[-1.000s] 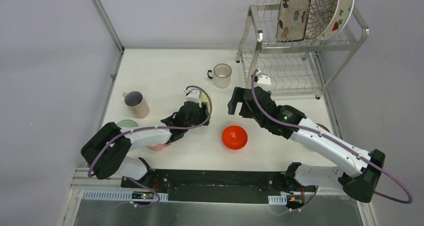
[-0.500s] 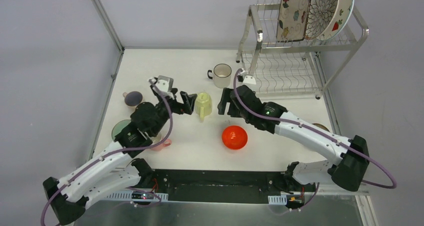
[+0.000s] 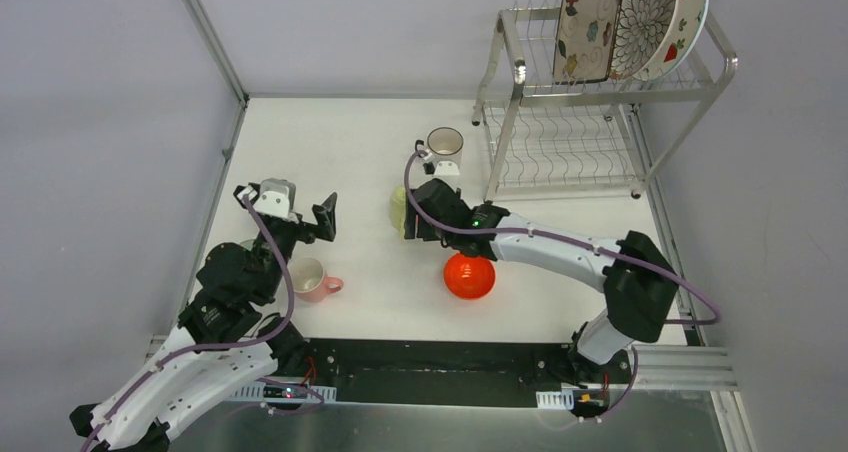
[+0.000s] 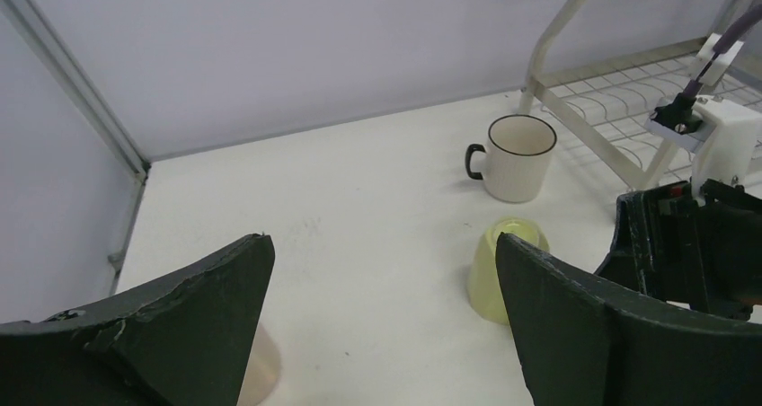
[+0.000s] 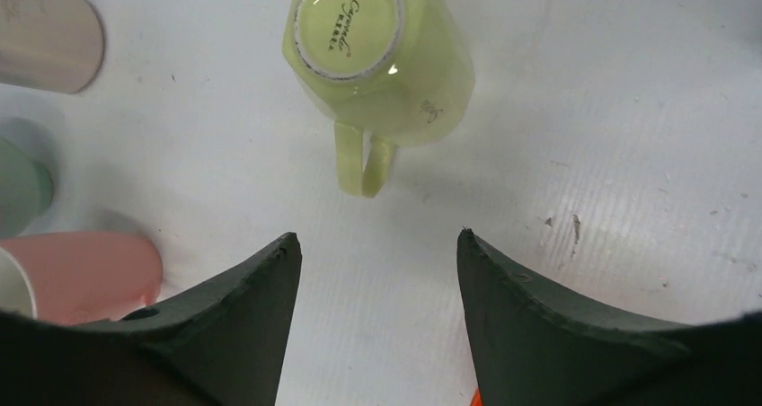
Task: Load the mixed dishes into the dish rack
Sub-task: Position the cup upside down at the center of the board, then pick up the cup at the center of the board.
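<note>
My right hand (image 5: 376,237) hangs over the middle of the tabletop (image 3: 330,142), jaws partly apart with nothing between them, and my fingertips (image 5: 270,280) point down at bare surface. Just beyond them stands the yellow cup (image 5: 377,60), upside down with its base up. Its handle (image 5: 359,159) is turned toward the gap between my fingers and I am not touching it

My left hand (image 4: 382,240) is raised over the left side of the tabletop, jaws spread wide and empty, facing the yellow cup from well apart. Below it, toward the near left corner, sits the pink cup (image 3: 312,277), handle to the right

Just beside my right forearm, toward the near edge, lies the red-orange bowl (image 3: 469,274). Toward the far edge the white cup (image 4: 519,154) stands upright, dark-rimmed with a dark handle, near the front left leg of the dish rack (image 3: 570,152). The rack fills the far right corner of the tabletop. In its upper shelf the floral rectangle plate (image 3: 588,24), the brown-petal round plate (image 3: 645,22) and the strawberry white plate (image 3: 695,12) stand on edge, side by side
</note>
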Available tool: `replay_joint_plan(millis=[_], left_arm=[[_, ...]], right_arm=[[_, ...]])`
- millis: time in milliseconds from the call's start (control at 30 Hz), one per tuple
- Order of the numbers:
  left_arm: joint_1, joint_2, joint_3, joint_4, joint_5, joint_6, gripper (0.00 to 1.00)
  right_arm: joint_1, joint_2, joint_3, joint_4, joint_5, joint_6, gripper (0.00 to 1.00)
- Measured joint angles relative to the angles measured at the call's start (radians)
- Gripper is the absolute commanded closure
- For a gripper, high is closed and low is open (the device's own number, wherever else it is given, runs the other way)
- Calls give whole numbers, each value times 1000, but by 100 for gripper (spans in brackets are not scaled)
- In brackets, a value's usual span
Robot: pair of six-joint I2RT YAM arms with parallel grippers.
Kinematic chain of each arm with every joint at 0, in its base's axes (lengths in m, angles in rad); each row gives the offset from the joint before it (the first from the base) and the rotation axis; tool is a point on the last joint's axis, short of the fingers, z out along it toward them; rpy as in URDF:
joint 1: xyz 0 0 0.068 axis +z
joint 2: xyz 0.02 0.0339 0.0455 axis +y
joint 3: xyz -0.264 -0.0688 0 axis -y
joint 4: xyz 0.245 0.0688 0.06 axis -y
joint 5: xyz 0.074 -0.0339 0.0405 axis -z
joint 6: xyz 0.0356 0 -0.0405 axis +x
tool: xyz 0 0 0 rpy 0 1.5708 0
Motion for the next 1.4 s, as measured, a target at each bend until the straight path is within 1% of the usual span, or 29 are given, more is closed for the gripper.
replay_joint_plan(millis=[133,367,467,833,933,1033,1200,1267,1333,1400], left_arm=[[0,-44,-31,-12,-56,39,1],[0,-34,-32,-47,-89,87,1],[0,-34,-32,-48,-96,101,1],[0,-19,-32,-48,-135,126,1],[0,-19,-32,-47,-139,128,1],[0,-19,-32,-47,-139,130,1],[0,-19,-32,-47,-140,137,1],[0,-19,-32,-47,-140,141,1],[0,-19,-32,-47,-142,143,1],[0,-19,-32,-47,-142,144,1]], right_arm=[[10,98,48,25,4,-9,38],[22,238,104,54,14,-21,44],[26,269,110,71,27,-27,46],[34,380,131,151,71,-56,61],[36,389,129,173,79,-68,64],[40,389,127,200,88,-79,70],[45,389,120,226,104,-91,84],[45,389,113,243,105,-100,91],[48,389,103,259,109,-106,100],[50,383,89,278,109,-117,100]])
